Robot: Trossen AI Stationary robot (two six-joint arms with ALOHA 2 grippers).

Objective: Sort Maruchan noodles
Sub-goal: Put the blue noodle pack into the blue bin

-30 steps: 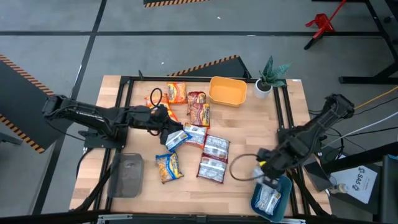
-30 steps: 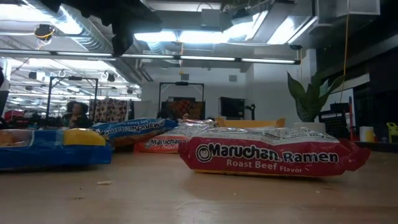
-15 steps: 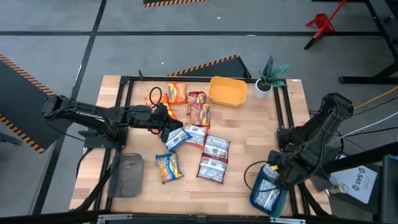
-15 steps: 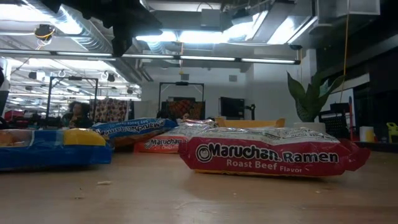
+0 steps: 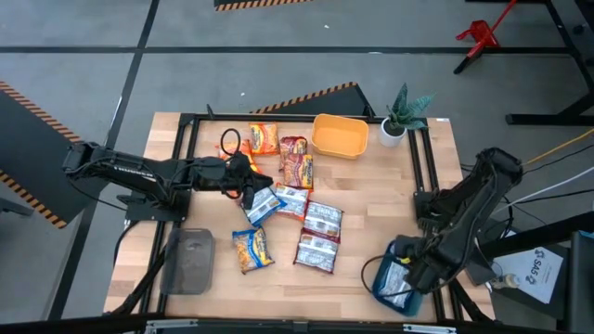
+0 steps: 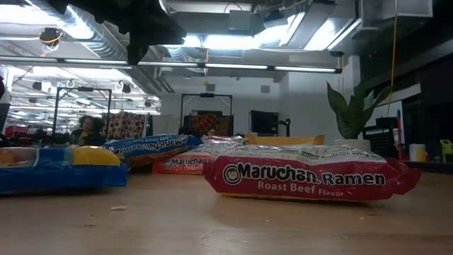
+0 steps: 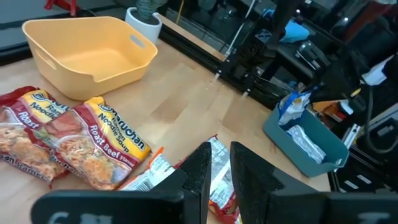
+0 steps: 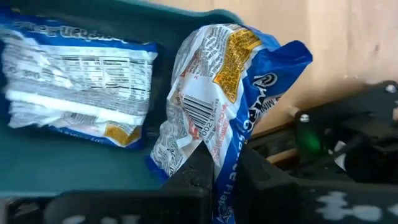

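Observation:
Several Maruchan noodle packets lie mid-table: orange (image 5: 264, 137), red (image 5: 295, 160), red-and-white (image 5: 323, 218) and another orange one (image 5: 251, 249). My left gripper (image 5: 251, 192) reaches in from the table's left and is slightly open and empty above a blue-and-white packet (image 5: 263, 206). At the near right corner my right gripper (image 5: 411, 272) points down over the teal tray (image 5: 382, 295), shut on a crumpled blue-and-white packet (image 8: 230, 81). One more packet (image 8: 74, 81) lies flat in the tray. My left gripper holds nothing between its two fingers, coming nearly level from the table's left. My right gripper pinches one end of the blue-and-white packet (image 8: 216, 144) between its two fingers from above, pointing down. The packet hangs crumpled below the fingers over the teal tray (image 8: 74, 162), beside the packet lying there.
A yellow bowl (image 5: 339, 134) and a potted plant (image 5: 399, 116) stand at the far right. A grey tray (image 5: 190, 260) sits at the near left. A black frame (image 5: 422, 176) runs along the table's right side. The low view shows a red Roast Beef packet (image 6: 311, 177) close up.
My right gripper has carried its packet toward the table's near right corner and downward, turning as it went, and now hangs over the teal tray. My left gripper has stayed where it was, still slightly open and empty.

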